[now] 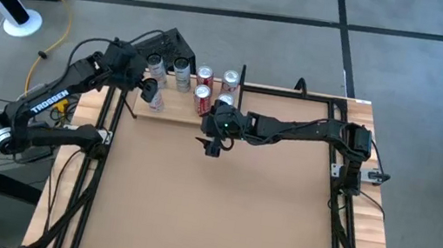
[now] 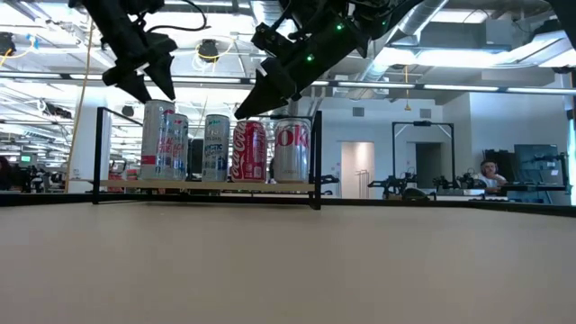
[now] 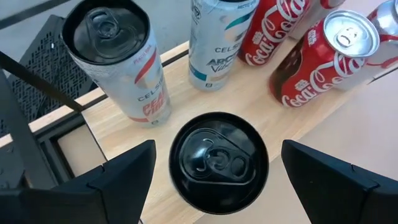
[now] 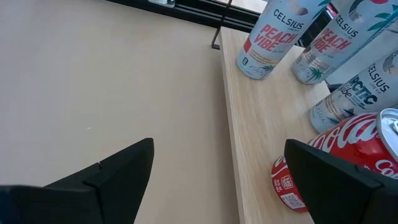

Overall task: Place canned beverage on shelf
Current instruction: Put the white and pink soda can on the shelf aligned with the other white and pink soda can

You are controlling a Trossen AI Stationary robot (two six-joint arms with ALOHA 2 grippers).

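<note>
Hovering over the shelf (image 1: 172,110) with our left gripper (image 3: 217,165), fingers spread wide and holding nothing, a dark-topped can (image 3: 217,163) standing right below between them. Just past it are two pale Celsius cans (image 3: 121,59), and off to the side the red cola cans (image 3: 323,59), all upright on the wood.

Our right gripper (image 4: 217,180) hangs beside the shelf's front edge over the bare worktop (image 4: 106,81), also wide open and empty, with a red can (image 4: 348,149) close by its one finger.

Honestly the worry here is crowding: cans are packed close together, so any sideways drift while pulling up could clip a neighbour and topple it, probably domino-style. The two arms are also near each other.
</note>
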